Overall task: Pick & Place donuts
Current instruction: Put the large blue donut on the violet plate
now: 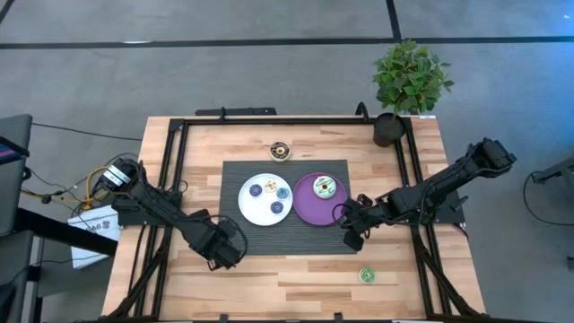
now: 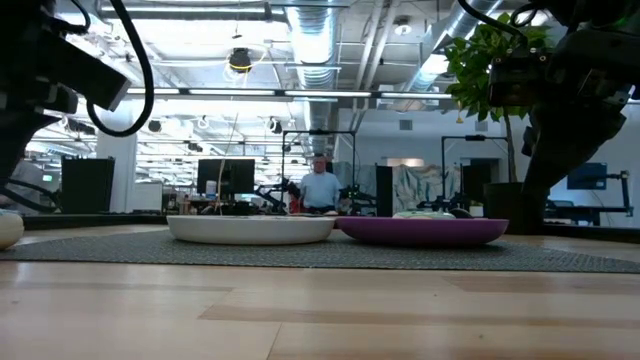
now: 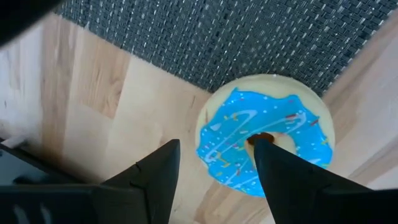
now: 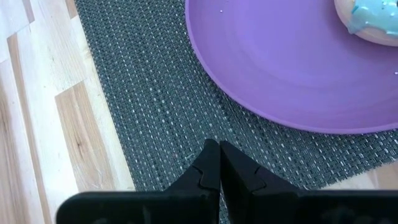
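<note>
While both arms lean in over the wooden table (image 1: 296,278), the dark woven mat (image 1: 235,175) at its middle carries the white plate (image 1: 254,208) and the purple plate (image 1: 305,208) side by side, presumably so each arm has one within reach. Several donuts already sit on the white plate and one on the purple. A brown donut (image 1: 281,150) lies beyond the mat and a green donut (image 1: 366,274) on the near bare wood, both well apart from the plates. The left gripper (image 3: 214,171) is down at the mat's near-left corner, its fingers part-open over a blue-iced donut (image 3: 267,142) lying on the table. The right gripper (image 4: 219,163) hovers clenched and empty just off the purple plate's edge, apparently waiting.
</note>
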Available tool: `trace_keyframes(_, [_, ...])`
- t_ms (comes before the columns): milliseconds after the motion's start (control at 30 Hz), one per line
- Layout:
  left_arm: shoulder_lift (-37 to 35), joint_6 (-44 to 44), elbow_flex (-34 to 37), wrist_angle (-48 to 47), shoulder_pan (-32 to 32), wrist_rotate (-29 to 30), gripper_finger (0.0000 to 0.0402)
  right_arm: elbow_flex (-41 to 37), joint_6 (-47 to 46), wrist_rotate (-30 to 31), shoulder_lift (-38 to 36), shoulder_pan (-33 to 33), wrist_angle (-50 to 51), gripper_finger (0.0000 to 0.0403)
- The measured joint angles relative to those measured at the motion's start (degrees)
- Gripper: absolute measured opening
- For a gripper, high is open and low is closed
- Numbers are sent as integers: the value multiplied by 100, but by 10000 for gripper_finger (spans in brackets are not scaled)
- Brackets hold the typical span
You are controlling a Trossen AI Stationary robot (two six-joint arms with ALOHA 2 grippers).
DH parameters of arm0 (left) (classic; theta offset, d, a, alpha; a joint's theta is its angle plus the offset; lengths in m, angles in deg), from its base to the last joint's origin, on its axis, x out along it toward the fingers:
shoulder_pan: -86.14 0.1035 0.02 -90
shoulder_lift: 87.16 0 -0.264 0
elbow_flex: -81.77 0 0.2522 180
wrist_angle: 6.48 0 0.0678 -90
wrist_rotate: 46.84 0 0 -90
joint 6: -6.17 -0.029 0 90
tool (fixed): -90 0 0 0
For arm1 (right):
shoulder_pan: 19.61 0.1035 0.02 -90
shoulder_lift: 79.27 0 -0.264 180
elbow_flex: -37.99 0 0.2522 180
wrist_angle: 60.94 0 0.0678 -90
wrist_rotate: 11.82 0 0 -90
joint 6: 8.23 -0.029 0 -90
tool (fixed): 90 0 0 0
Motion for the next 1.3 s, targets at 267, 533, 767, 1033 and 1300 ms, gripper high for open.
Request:
trace_keyframes(267, [0, 116, 0, -72, 159, -14, 237, 0, 0, 0, 0, 0, 9, 1])
trace_keyframes(533, [-4, 157, 495, 263, 325, -703, 293, 0, 138, -2, 0, 0, 29, 1])
trace_keyframes(767, [-7, 216, 632, 763, 314, -696, 304, 0, 144, -2, 2, -2, 28, 1])
trace_keyframes(1033, [-7, 230, 632, 770, 311, -583, 304, 0, 149, 15, 2, 0, 28, 1])
trace_keyframes(1300, [-7, 438, 629, 782, 312, -608, 277, 0, 149, 24, 2, 0, 28, 1])
